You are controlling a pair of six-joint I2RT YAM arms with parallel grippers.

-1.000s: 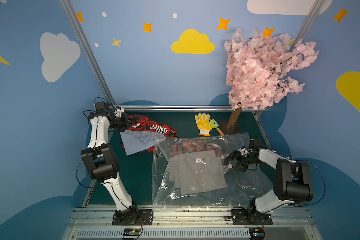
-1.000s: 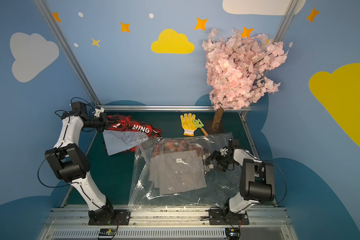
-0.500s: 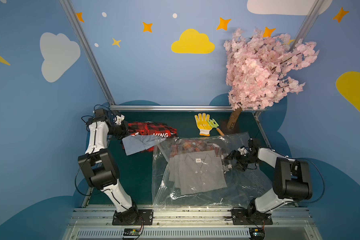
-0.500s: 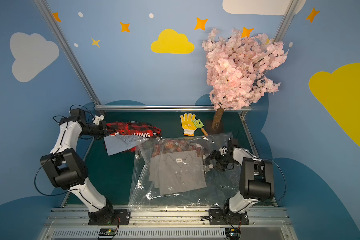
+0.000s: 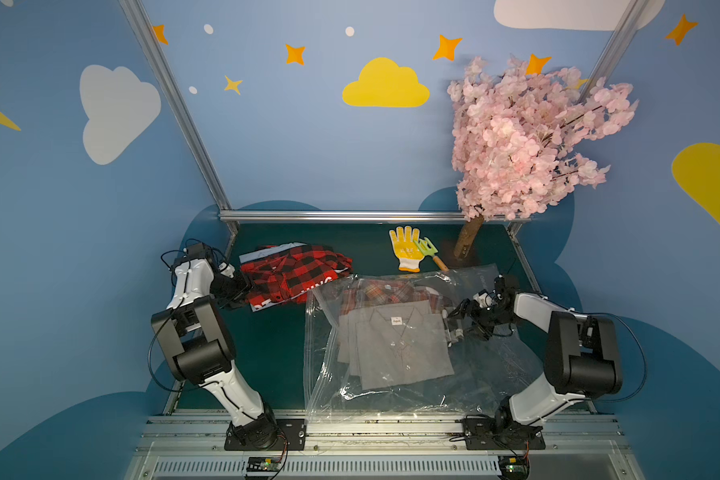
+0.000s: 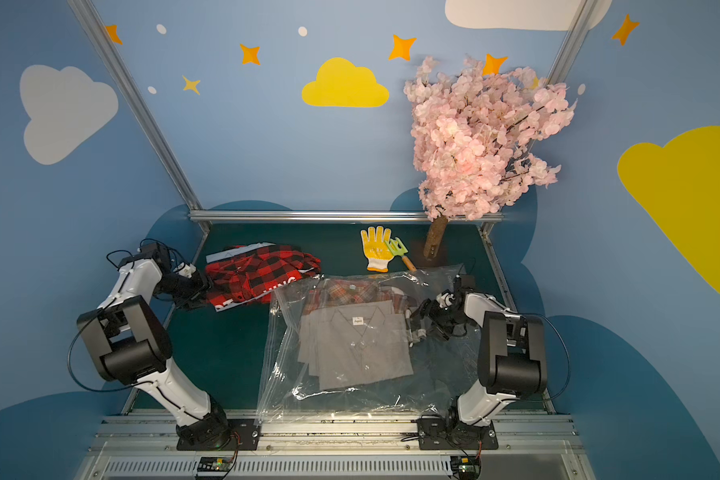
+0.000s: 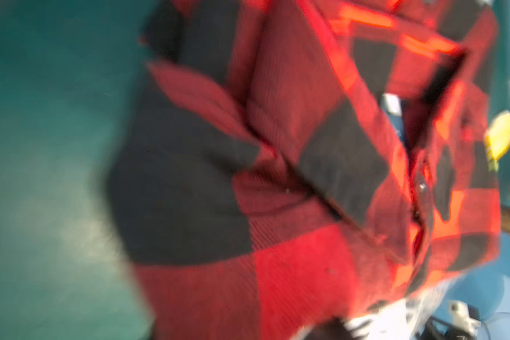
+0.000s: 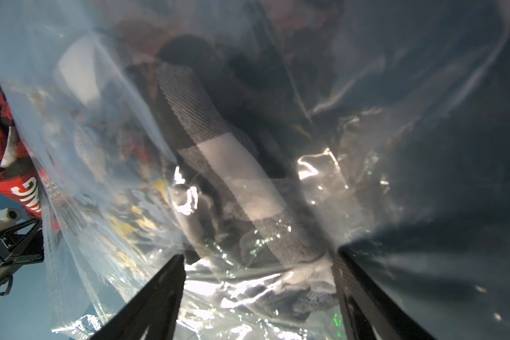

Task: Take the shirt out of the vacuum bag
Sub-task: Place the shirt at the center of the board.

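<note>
The vacuum bag (image 5: 391, 401) (image 6: 350, 401) lies crinkled mid-table, seen in both top views. Inside it are a folded grey shirt (image 5: 395, 349) (image 6: 358, 345) and, behind that, a faded plaid shirt (image 5: 391, 291). My right gripper (image 5: 454, 324) (image 6: 416, 326) sits at the grey shirt's right edge. In the right wrist view it (image 8: 259, 253) is open, with crumpled plastic and a fabric fold between its fingers. A red-and-black plaid shirt (image 5: 296, 270) (image 7: 277, 176) lies outside the bag at the left. My left gripper (image 5: 242, 286) is at its near-left edge, fingers hidden by blur.
A yellow glove (image 5: 406, 249) and a small green rake (image 5: 431, 251) lie at the back. The pink blossom tree's trunk (image 5: 468, 241) stands at the back right. A metal rail (image 5: 350, 216) bounds the far edge. White lettered cloth (image 5: 308, 286) shows under the red shirt.
My left arm has drawn back toward the front. The red plaid shirt has dropped and now covers the light cloth at the left. The right arm has barely moved.
</note>
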